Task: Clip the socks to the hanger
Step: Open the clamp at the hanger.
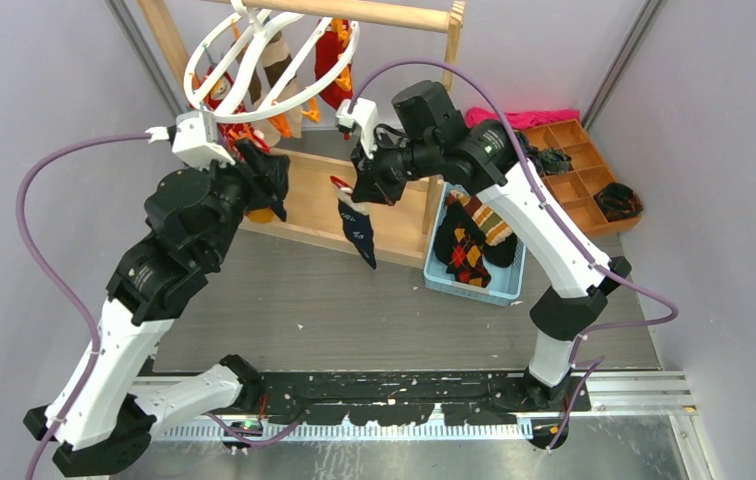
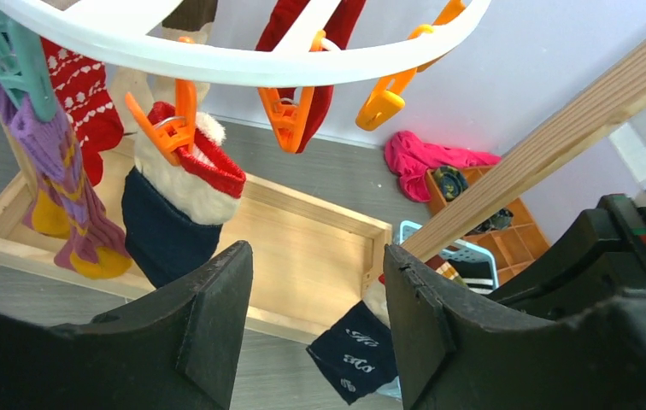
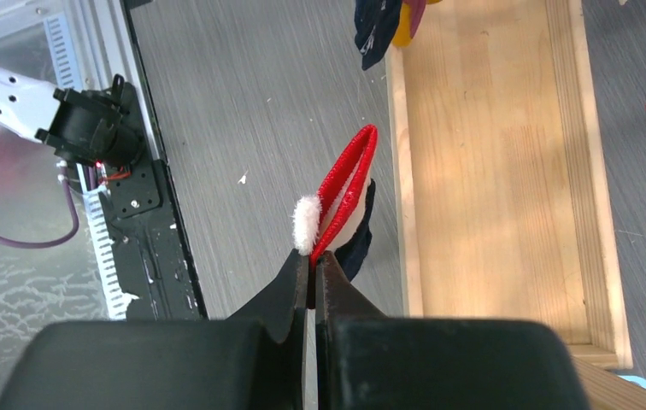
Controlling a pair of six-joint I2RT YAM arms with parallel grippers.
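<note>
**Pinching a navy sock (image 3: 355,248) by its red cuff, just under the hanger (image 1: 216,52)**

Standing by the table, I am watching the right pincer (image 3: 313,260) pressing its two fingers fully together on the sock's cuff. A tuft of white trim is poking out right at the fingertips. The rest of the sock is dangling straight down from that grip, toe lowest, and touching nothing. Directly beneath the hanging toe, the grey tabletop is meeting the near edge of a shallow wooden tray (image 3: 490,171).

To the side of that pincer, the left pincer (image 2: 318,265) is hovering with its fingers spread wide apart and gripping nothing. Just beyond and above its fingertips, orange clips (image 2: 285,120) are hanging from the white rim of the hanger. One of them is biting the cuff of a navy-and-white sock (image 2: 166,231). Further along the same rim, a purple and yellow sock (image 2: 72,196) and a red patterned sock (image 2: 80,94) are hanging too.

Off to the outer side of the right pincer, a blue basket (image 1: 474,288) is sitting on the table with more socks heaped inside. Beyond it, an orange compartment box (image 1: 584,185) and a pink cloth (image 1: 524,117) are lying against the far wall.
</note>
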